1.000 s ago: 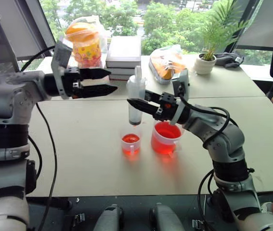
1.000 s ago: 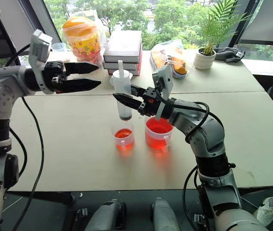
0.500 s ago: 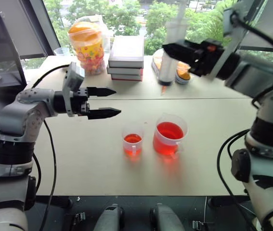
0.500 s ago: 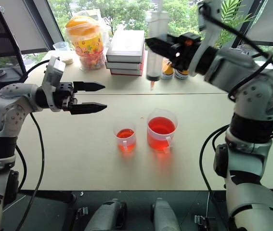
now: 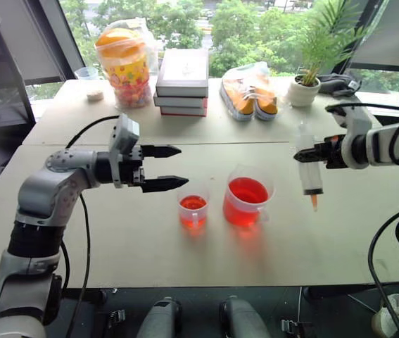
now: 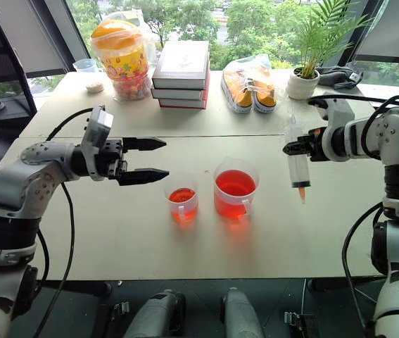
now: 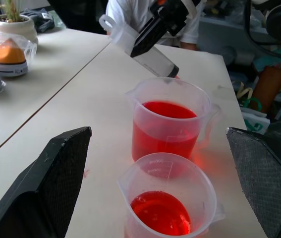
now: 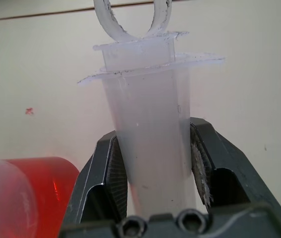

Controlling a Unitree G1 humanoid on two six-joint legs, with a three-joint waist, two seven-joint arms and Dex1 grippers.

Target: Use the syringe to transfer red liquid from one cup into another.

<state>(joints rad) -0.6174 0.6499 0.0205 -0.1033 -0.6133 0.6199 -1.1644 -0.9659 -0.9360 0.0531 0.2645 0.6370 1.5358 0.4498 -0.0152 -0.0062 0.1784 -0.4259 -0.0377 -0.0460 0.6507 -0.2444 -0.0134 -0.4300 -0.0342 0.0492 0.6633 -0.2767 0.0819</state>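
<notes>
While the right hand (image 6: 299,148) grips the syringe (image 6: 298,163) tight by its barrel, the syringe hangs upright in the air with its orange tip pointing down, well to the right of the big cup (image 6: 236,189). That cup stands on the surface (image 6: 185,250) half full of red liquid (image 6: 235,188). Just beside it on the left is the small cup (image 6: 181,198) with a little red in it. The left hand (image 6: 158,158) is wide open and empty, near the small cup.
</notes>
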